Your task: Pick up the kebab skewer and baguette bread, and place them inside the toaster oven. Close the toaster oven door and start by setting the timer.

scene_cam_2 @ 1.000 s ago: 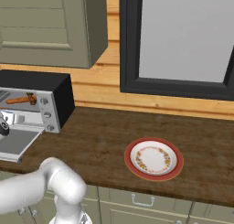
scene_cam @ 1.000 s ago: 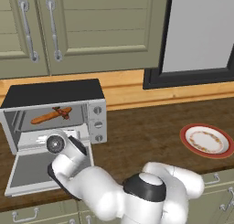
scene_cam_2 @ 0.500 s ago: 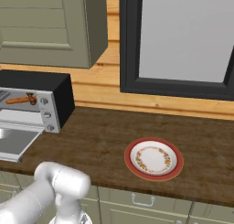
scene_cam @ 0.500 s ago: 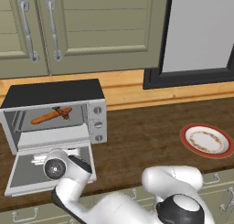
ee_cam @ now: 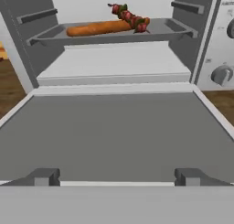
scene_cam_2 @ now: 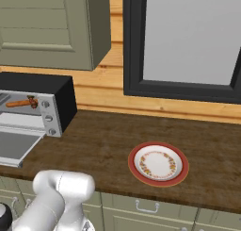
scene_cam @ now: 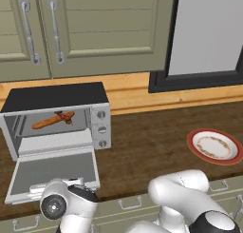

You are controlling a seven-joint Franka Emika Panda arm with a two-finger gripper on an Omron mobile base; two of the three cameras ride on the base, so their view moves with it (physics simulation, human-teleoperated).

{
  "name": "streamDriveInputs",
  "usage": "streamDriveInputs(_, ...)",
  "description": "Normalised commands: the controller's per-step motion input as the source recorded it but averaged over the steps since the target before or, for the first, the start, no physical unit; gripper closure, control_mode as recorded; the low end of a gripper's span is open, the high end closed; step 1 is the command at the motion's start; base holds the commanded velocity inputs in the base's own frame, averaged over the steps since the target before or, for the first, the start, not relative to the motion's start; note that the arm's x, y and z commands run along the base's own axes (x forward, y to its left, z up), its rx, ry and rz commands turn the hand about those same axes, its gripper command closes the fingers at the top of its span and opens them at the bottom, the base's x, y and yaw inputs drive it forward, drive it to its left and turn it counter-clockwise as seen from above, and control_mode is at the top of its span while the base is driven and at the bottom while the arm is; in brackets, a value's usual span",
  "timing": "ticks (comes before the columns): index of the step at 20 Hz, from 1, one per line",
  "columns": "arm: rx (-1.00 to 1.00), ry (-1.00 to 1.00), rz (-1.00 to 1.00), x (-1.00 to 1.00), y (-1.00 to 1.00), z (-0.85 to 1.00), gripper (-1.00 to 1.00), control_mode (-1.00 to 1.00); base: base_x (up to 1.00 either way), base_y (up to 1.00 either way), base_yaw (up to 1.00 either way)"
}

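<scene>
Right now we see the toaster oven (scene_cam: 57,125) standing at the left end of the wooden counter (scene_cam: 152,137), its black top under the green cabinets (scene_cam: 80,30). The toaster oven door (scene_cam: 54,170) is dropped fully open and lies flat toward us, with its silver bar handle at the front edge. Inside, on the grey tray (ee_cam: 55,33), the baguette bread (ee_cam: 98,28) lies lengthwise and the kebab skewer (ee_cam: 130,16) rests against its right end, touching or crossing it; from the left base view both show as 1 orange-brown stick with a darker lump on it. We count 3 round knobs (scene_cam: 100,130) down the oven's right panel. Well apart to the right on the counter sits a red-rimmed plate (scene_cam: 214,146) with a patterned centre. Our arm is folded low in front of the counter, its wrist just below the front edge of the open door in the left base view. From the hand view we look straight across the flat door into the oven cavity, and the gripper (ee_cam: 117,177) has its 2 dark fingertips (ee_cam: 43,176) set wide apart near the handle edge of the door, with nothing between them; whether they touch the handle we cannot tell.
</scene>
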Motion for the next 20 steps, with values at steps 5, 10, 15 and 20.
streamDriveInputs(5, 0.0, 0.0, 0.0, -0.62, 0.08, -0.32, -1.0, -1.0, 0.0, 0.0, 0.0)
streamDriveInputs(10, 0.0, 0.0, 0.0, -0.31, 0.14, -0.27, -1.0, -1.0, 0.0, 0.0, 0.0)
streamDriveInputs(15, 0.0, 0.0, 0.0, 0.0, 0.1, -0.12, -1.0, -1.0, 0.0, 0.0, 0.0)
streamDriveInputs(20, 0.0, 0.0, 0.0, 0.1, 0.02, -0.02, -1.0, -1.0, 0.0, 0.0, 0.0)
